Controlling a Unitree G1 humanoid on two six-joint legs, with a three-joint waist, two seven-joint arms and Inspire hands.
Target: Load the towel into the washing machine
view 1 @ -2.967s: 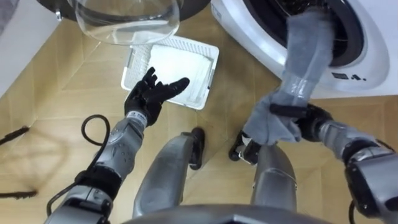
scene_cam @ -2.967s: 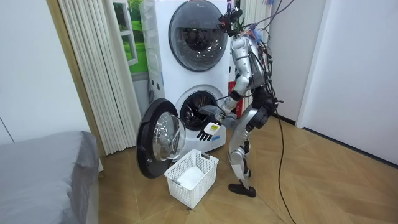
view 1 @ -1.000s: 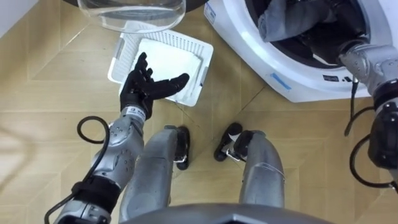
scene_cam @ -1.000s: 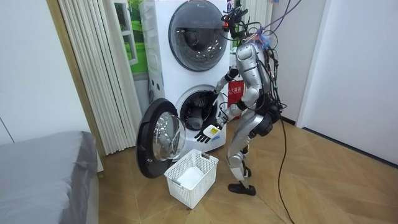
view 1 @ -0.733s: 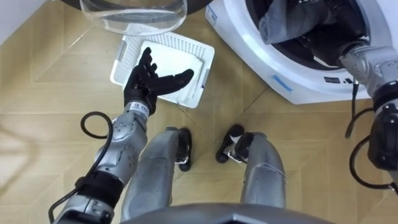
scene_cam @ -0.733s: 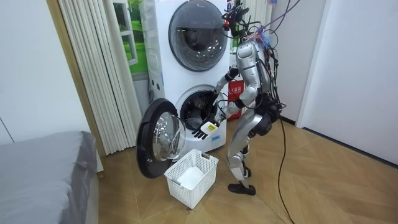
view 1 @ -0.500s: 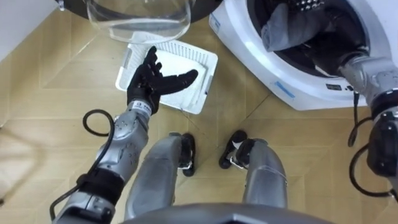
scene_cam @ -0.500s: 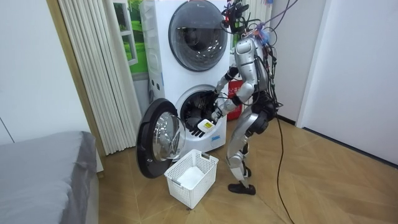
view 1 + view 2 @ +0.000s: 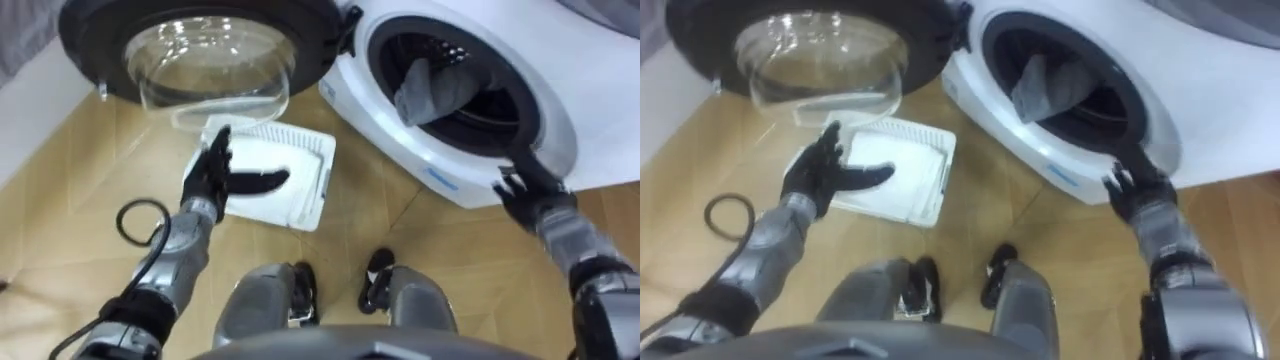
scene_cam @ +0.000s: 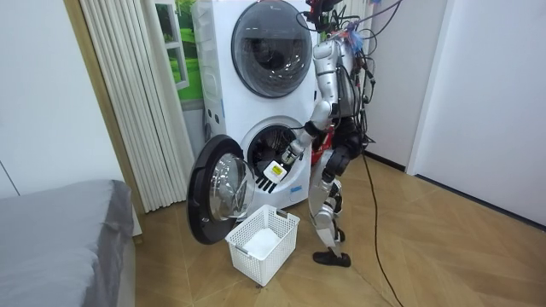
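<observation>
towel (image 9: 432,88): inside washing machine (image 9: 600,70) | left robot hand (image 9: 212,178): fingers apart, above basket (image 9: 322,186) | right robot hand (image 9: 522,186): fingers apart, at the machine's near rim

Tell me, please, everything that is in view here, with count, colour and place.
soft grey towel: one, grey, bunched inside the lower drum.
front-loading washing machine: one, white, before the robot.
round glass-windowed door: one, dark-rimmed, standing open at the robot's left.
second front-loading machine: one, white, stacked on top, door closed.
slotted plastic laundry basket: one, white, on the floor by the open door.
pleated curtain: one, off-white, room view's left of the machines.
cloth-covered bed: one, grey, room view's lower left.
left hand: black, open, over the basket.
right hand: black, open, by the drum opening's rim.
</observation>
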